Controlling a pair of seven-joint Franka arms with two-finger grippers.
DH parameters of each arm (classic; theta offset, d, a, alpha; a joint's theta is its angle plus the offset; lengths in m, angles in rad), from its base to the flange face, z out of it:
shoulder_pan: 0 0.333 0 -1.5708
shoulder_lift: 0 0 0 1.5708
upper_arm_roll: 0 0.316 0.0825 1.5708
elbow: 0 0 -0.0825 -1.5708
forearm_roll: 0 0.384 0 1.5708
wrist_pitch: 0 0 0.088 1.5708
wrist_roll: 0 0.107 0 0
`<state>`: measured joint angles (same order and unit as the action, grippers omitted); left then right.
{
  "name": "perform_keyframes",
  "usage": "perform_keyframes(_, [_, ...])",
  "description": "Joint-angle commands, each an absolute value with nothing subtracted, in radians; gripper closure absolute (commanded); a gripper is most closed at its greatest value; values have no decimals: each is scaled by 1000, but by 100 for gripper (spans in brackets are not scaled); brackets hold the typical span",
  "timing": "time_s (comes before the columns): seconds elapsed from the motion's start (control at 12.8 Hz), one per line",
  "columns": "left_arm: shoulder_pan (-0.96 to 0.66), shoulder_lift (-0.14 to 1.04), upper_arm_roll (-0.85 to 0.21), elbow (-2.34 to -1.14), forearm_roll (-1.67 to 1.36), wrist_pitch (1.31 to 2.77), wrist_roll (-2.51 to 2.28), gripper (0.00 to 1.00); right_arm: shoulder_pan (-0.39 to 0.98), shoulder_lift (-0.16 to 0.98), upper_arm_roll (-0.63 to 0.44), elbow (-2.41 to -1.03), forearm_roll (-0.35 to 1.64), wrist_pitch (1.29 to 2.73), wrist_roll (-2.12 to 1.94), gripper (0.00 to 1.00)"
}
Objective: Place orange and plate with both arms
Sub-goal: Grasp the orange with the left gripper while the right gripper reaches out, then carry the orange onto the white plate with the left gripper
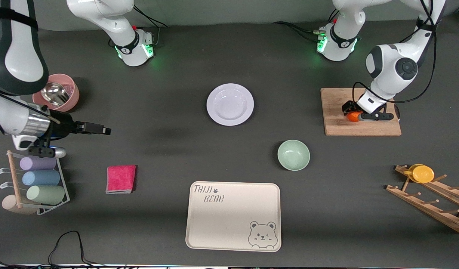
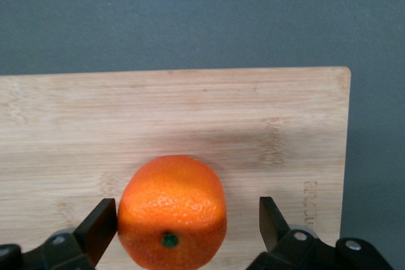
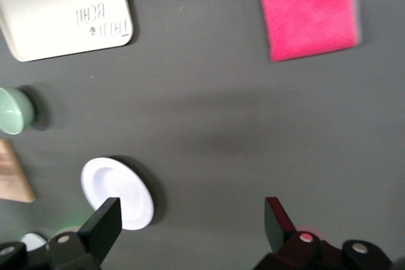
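Straddling the orange (image 2: 172, 212) on the cutting board (image 1: 338, 127) at the left arm's end of the desk (image 1: 169, 142) with the left claw (image 2: 183, 219), fingers spread, one apparently touching the peel. Hovering the right claw (image 1: 98, 129), spread and empty, near the pink cup (image 1: 61, 93). Leaving the plate (image 1: 230, 104) mid-desk. Risking a roll-away: round fruit, off-centre closing.

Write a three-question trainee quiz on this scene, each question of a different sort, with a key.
1. True or false: the orange sits between the open fingers of the left gripper.
2. What does the orange rest on? A) plate B) wooden board C) bear tray
3. Fill in: the open right gripper holds ____.

Key: 1 true; 2 B; 3 nothing.
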<state>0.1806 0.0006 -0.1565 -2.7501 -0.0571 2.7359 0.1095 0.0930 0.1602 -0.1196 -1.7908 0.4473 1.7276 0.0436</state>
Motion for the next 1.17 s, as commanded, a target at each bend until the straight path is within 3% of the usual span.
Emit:
perform_keyframes(0.0, [170,1,-152,-2769,-63,2746,109,1,92,187,-138,-1848,579,1746,25,0])
perform_keyframes(0.16, [170,35,-153,-2769,-63,2764,101,5,92,234,-146,-1848,598,1743,22,0])
perform_keyframes(0.23, [170,38,-152,-2769,-63,2766,101,19,92,254,-146,-1844,607,1744,21,0])
perform_keyframes(0.47, [170,37,-152,-2767,-63,2750,110,88,89,314,-147,-1844,693,1744,-4,0])
perform_keyframes(0.55, [166,40,-153,-2766,-63,2750,109,100,87,334,-147,-1844,721,1744,-8,0])
perform_keyframes(0.86, [155,-18,-161,-2725,-60,2639,110,100,90,397,-152,-1858,882,1738,-12,0])
perform_keyframes(1.09, [89,-109,-166,-2520,-72,2266,80,100,133,388,-149,-1928,1027,1756,-85,0])
